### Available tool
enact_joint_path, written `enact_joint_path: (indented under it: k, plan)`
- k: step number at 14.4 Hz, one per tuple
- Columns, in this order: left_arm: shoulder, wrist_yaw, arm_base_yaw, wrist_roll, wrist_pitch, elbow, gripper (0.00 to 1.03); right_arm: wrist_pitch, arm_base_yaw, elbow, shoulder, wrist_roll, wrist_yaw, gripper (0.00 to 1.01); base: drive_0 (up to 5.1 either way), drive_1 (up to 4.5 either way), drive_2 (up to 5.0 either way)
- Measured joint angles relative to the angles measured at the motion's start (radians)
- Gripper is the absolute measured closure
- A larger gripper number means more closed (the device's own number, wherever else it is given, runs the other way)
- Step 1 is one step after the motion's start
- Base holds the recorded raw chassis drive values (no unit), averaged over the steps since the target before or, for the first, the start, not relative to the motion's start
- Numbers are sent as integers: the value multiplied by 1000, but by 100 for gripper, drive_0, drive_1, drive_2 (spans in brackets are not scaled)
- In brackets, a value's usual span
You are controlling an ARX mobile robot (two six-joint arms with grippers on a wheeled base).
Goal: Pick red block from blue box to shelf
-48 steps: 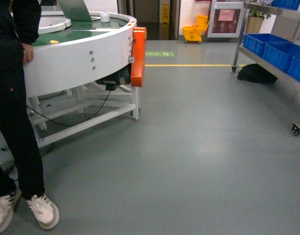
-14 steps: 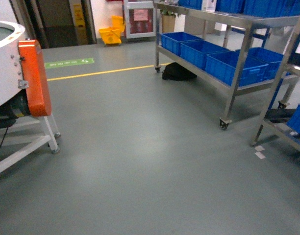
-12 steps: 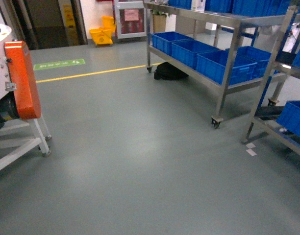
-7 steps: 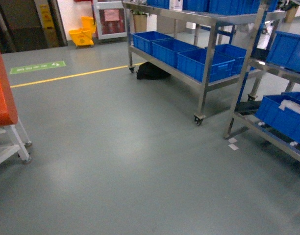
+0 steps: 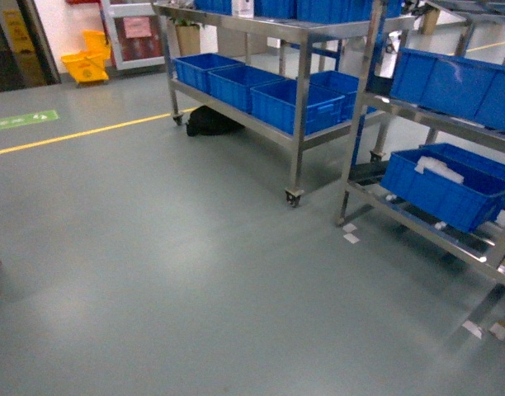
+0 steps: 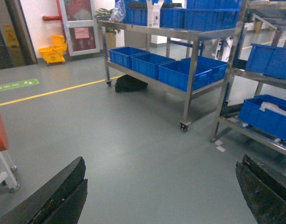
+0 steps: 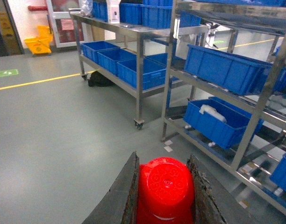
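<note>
My right pincer (image 7: 165, 196) is clamped on the red block (image 7: 165, 189), its two dark fingers (image 7: 126, 196) pressing the block's left and right flanks, with the round stud facing my wrist camera. My left pincer (image 6: 157, 196) is spread wide and holds nothing; only grey floor (image 6: 133, 140) shows between its tips.

I judge the block to be light, rigid and glossy, so weight is no worry but slip is. The hard plastic will not give under pressure, and its smooth sides offer little friction. The hold I have, flat pads on two opposite faces below the stud, looks like the right one; gripping by the rounded stud itself would be likely to let it roll out. It should survive a small drop, though it would probably bounce away.

The shelf (image 7: 147, 32) stands ahead and slightly to the left of my right pincer, well apart from it, with dark blue crates (image 7: 222, 65) on its steel tiers. A nearer rack lies just to the right, a white thing in its lowest crate. The blue box is not in any view.
</note>
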Motion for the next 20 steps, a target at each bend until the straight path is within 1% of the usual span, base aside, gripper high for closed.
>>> enact_joint_path:
  k: [18,19,20]
  plan:
    - [0,0,0,0,0,0,5,0,0,0,0,0,0,78,-153,-153,-153]
    - [0,0,0,0,0,0,5,0,0,0,0,0,0,78,-86,-86,-86]
    - [0,2,-2,0,-1,0,5,1,-1,0,-2,0,1,78,8,422,-405]
